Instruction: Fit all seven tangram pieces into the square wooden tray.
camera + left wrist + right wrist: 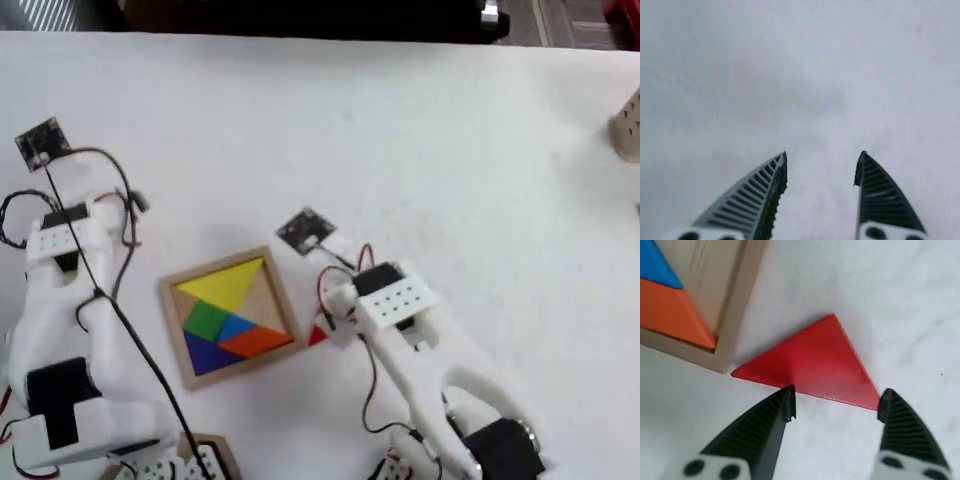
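Red triangle lies flat on table, one tip just beside tray corner; raised tray wall stands between it and bare wood inside; right gripper jaws apart, spanning triangle's near edge; black cable runs past tray's other side; black tag near tray's far corner; left gripper spread over bare table, room ahead.

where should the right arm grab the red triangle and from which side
Probably straight down from above: the red triangle lies flat on the table, so only its thin edges offer a hold. Pinch across the half away from the wooden tray, whose corner crowds the triangle's near tip. The open right end effector hangs over the long edge there.
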Tool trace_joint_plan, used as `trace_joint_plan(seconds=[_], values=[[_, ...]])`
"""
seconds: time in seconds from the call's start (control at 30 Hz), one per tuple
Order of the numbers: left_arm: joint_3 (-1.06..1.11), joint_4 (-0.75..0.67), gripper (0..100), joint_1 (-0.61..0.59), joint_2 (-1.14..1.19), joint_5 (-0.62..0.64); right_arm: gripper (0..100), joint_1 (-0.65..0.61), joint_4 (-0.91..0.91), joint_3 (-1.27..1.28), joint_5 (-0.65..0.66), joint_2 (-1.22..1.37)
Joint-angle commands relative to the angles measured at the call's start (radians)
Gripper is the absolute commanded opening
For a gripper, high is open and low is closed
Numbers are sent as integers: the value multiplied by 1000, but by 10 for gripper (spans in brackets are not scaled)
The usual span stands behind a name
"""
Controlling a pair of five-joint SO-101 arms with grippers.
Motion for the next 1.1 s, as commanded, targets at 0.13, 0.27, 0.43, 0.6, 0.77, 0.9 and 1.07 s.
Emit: trace_joint_plan(seconds=[0.13, 0.27, 0.43, 0.6, 0.77, 0.9, 1.07], values=[[-57, -17, 229, -8, 4, 9, 361, -15, -114, -26, 133, 125], [-55, -17, 229, -5, 7, 9, 361, -22, -64, -114, 135, 216], [-51, -17, 229, -4, 7, 9, 354, -24, 1, -216, 137, 328], [-49, -17, 229, -2, 8, 9, 228, -28, 36, -275, 187, 384], [-49, -15, 229, -2, 8, 8, 228, -65, 41, -281, 204, 378], [-49, -18, 229, -2, 8, 8, 295, -82, 39, -279, 204, 352], [-49, -21, 229, -4, 8, 8, 233, -101, 35, -275, 206, 386]])
